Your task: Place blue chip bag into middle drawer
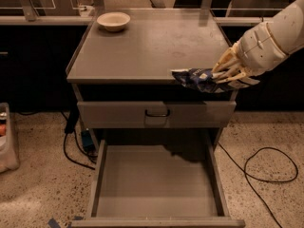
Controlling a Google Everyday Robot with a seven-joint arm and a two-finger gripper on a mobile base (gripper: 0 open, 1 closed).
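Chip bag [200, 80] in grasp of end effector [228, 75], at cabinet [142, 46] front-right edge.

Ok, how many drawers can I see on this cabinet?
2: a closed drawer front with a black handle, and the open middle drawer below it. The claw grips the blue chip bag at the cabinet top's front edge.
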